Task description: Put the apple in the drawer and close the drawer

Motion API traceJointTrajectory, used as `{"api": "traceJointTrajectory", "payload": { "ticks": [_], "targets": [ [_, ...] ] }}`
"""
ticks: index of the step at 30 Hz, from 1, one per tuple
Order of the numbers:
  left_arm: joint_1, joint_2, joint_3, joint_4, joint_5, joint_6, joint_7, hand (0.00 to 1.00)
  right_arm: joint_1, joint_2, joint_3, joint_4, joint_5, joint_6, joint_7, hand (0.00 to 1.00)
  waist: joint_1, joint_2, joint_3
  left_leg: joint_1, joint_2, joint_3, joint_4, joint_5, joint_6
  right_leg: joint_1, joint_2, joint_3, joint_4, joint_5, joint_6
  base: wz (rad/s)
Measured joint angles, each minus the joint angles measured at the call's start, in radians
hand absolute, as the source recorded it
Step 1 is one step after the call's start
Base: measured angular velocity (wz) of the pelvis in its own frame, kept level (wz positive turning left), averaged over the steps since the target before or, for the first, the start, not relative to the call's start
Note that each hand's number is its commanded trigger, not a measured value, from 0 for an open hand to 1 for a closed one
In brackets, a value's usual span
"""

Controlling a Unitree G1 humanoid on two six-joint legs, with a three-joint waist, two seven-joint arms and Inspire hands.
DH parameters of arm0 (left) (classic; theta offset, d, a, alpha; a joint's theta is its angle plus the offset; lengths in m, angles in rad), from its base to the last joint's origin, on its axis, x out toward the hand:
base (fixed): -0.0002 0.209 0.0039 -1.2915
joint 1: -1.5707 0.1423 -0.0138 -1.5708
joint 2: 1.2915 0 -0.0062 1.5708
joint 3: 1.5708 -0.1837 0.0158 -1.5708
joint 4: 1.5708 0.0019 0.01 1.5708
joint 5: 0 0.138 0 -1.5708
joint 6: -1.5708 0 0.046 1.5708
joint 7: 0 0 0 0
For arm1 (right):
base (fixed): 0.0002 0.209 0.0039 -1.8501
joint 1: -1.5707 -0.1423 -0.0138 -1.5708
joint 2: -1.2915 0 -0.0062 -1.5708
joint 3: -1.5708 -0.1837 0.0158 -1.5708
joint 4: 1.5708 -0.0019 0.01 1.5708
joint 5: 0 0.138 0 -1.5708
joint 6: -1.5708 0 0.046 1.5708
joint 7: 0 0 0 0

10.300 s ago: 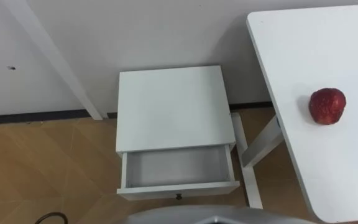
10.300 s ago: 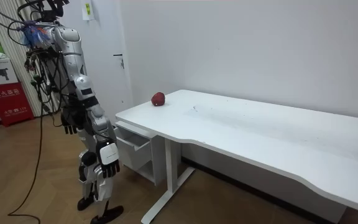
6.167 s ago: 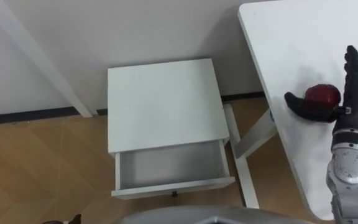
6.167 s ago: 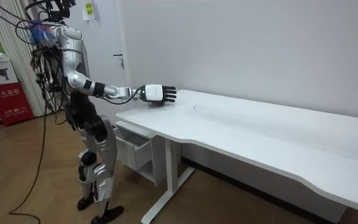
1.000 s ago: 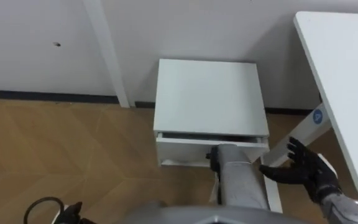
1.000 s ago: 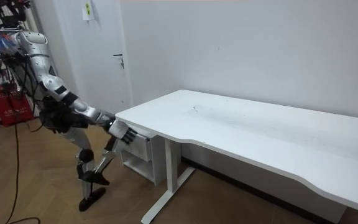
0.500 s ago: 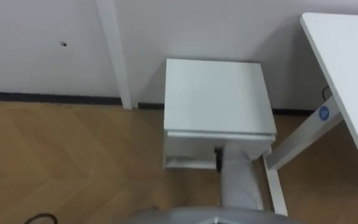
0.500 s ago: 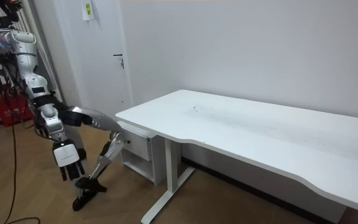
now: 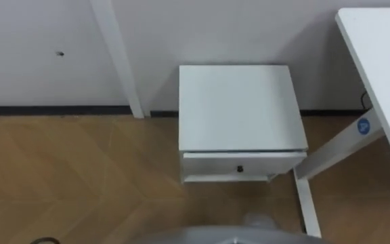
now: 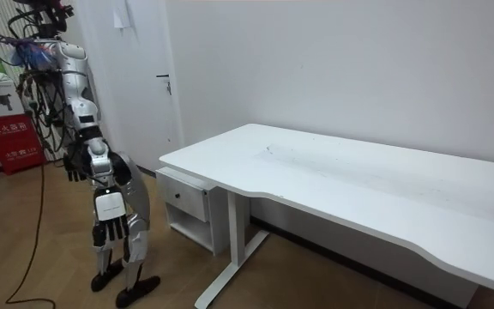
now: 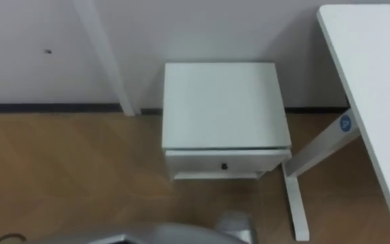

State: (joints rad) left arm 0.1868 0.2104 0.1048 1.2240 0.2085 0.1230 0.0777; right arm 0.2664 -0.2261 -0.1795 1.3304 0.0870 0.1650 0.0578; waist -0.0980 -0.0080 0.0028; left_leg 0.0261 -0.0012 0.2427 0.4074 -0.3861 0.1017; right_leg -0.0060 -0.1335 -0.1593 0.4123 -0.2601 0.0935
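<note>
Drawer (image 9: 263,163) shut, one knob (image 9: 240,169), one nightstand (image 9: 239,105), one white table (image 9: 384,61)

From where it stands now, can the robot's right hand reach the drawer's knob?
Likely, though only with a forward lean: the right hand hangs open at its side, the knob on the drawer sits low ahead, and nothing stands between them.

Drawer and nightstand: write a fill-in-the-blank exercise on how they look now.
The drawer of the nightstand is ___.
Its front carries one small dark ___.
In the eye views the nightstand stands ___ of the white table's leg.
In the room view the right robot hand hangs down, holding ___.
Missing: shut; knob; left; nothing.
</note>
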Motion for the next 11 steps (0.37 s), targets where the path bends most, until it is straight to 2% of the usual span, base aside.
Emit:
{"api": "traceJointTrajectory", "payload": {
  "ticks": [3, 5, 7, 9, 11],
  "targets": [
    [-0.001, 0.001, 0.0, 0.0, 0.001, 0.003, -0.002, 0.0, -0.024, 0.0, 0.001, -0.008, -0.028, -0.002, -0.025, 0.0, 0.012, -0.017, 0.0001, 0.028, 0.011, -0.022, -0.041, 0.011, -0.02, 0.061, 0.03, -0.012, -0.107, 0.01, -0.006, -0.24],
    [-0.002, -0.002, -0.001, -0.008, 0.003, 0.004, -0.004, 0.0, -0.039, 0.0, 0.001, -0.01, -0.054, -0.002, -0.028, 0.0, 0.013, -0.02, -0.001, 0.032, 0.014, -0.036, -0.05, 0.018, -0.032, 0.064, 0.037, -0.013, -0.123, 0.011, -0.007, -0.06],
    [0.0, -0.005, 0.0, -0.012, 0.005, 0.013, -0.004, 0.0, -0.047, 0.0, 0.0, -0.01, -0.058, -0.001, -0.033, 0.0, 0.014, -0.017, -0.0022, 0.042, 0.021, -0.064, -0.07, 0.024, -0.042, 0.06, 0.051, -0.016, -0.119, 0.016, -0.015, -0.12],
    [0.006, -0.006, 0.004, -0.027, 0.005, 0.031, -0.002, 0.0, -0.05, 0.001, 0.0, -0.01, -0.062, -0.001, -0.034, 0.0, 0.017, -0.014, 0.0, 0.075, 0.023, -0.119, -0.106, 0.035, -0.058, 0.055, 0.066, -0.023, -0.084, 0.015, -0.023, -0.11],
    [0.01, -0.008, 0.009, -0.027, 0.005, 0.037, -0.001, 0.0, -0.05, 0.003, -0.001, -0.013, -0.066, 0.003, -0.034, 0.0, 0.016, -0.018, 0.0037, 0.098, 0.024, -0.16, -0.121, 0.042, -0.064, 0.054, 0.07, -0.038, -0.05, 0.008, -0.037, -0.02]
  ]
}}
